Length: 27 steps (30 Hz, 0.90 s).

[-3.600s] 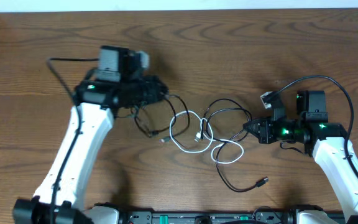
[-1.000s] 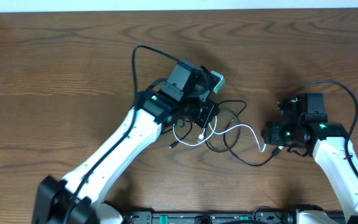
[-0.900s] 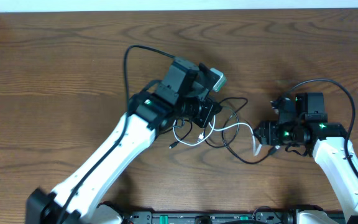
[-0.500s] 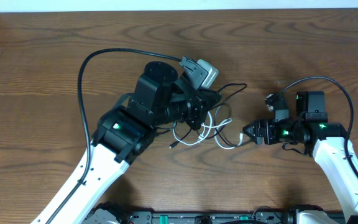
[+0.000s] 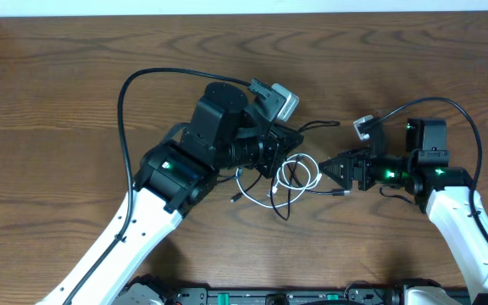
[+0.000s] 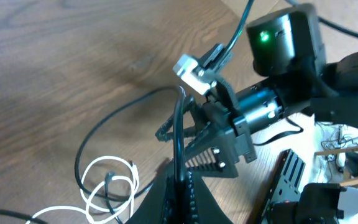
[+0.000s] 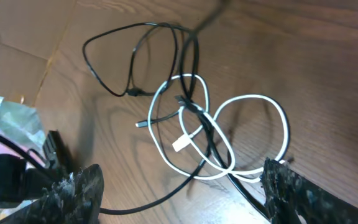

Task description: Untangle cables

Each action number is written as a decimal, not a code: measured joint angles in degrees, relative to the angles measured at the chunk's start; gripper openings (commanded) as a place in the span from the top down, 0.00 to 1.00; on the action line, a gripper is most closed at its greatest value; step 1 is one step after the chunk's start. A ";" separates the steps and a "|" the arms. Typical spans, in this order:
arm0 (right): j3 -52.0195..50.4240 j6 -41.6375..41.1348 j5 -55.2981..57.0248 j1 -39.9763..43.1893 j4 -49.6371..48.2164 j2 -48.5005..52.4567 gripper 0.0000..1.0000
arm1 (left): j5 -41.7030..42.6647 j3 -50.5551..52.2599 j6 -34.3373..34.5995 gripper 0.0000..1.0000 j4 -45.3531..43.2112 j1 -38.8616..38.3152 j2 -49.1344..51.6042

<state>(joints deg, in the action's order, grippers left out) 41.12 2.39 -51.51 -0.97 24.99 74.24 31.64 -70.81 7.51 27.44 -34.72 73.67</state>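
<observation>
A: Left gripper [image 6: 180, 180] is clenched on a black cord [image 6: 178, 137] and has it lifted off the table [image 5: 58, 85]. Right gripper [image 5: 330, 166] is spread wide with nothing in it.

B: Wasn't the white one on that side?

A: A second ago, yes, it was drawn out to the right gripper. Now the white cord [image 7: 248, 97] has sprung back into loops just in front of those open fingers.

B: So we lost ground?

A: I'd say so. A few seconds ago the cords lay spread between the arms. Now they're one clump mid-table, between the two grippers.

B: What does the clump look like?

A: The white cord overlaps itself in a few loops, with its plug [image 7: 180, 144] inside them. The other black cords [image 7: 195, 59] thread through the loops, and one black loop trails off on the left arm's side. Nothing is separated yet. They're thin and springy, so expect recoil.
</observation>
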 measured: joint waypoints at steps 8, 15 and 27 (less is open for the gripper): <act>0.00 -1.55 3.32 0.00 0.66 0.00 0.24 | -2.49 0.00 0.02 0.92 7.56 0.00 4.87; 0.00 -2.69 8.22 -0.07 1.95 0.00 0.20 | 4.02 0.00 -0.02 0.93 13.49 0.00 8.94; 0.00 -1.92 5.84 -3.15 -1.51 0.00 0.08 | 10.54 0.00 -3.21 0.92 15.47 -3.08 11.98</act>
<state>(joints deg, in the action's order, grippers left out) 41.12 0.47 -45.67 -4.12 23.49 74.24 42.17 -70.81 4.29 42.92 -37.80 85.65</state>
